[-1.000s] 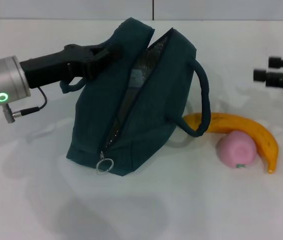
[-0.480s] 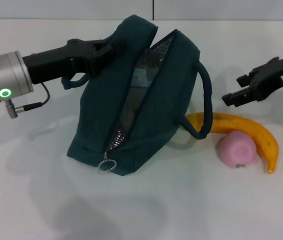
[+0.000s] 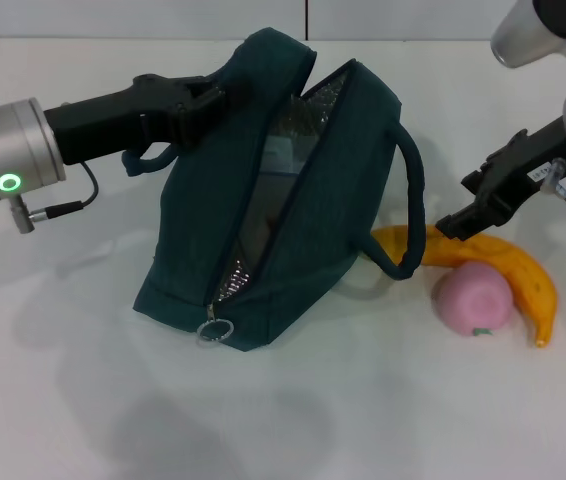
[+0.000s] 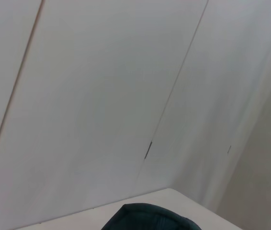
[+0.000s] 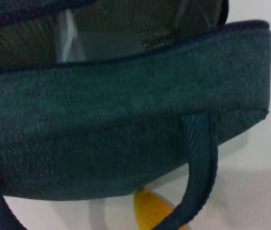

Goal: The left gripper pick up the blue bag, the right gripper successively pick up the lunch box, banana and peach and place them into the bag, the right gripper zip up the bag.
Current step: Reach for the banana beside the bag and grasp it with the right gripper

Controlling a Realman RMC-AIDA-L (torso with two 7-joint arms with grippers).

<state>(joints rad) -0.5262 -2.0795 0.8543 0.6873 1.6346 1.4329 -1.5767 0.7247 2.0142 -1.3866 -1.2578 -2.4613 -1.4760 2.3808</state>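
1. The blue bag (image 5: pixel 126 129) fills most of the right wrist view, its dark teal fabric side turned toward the camera.
2. Its opening shows along the far edge, with the silver lining (image 5: pixel 126 33) visible inside.
3. Something pale and clear sits within the opening; it may be the lunch box (image 5: pixel 68 38), though the outline is too faint to be sure.
4. One padded handle (image 5: pixel 200 163) loops off the near side of the bag, and part of a second handle shows at the picture's edge.
5. The yellow tip of the banana (image 5: pixel 152 211) lies on the white desk (image 5: pixel 255 182) just beside the bag, framed by the handle loop.
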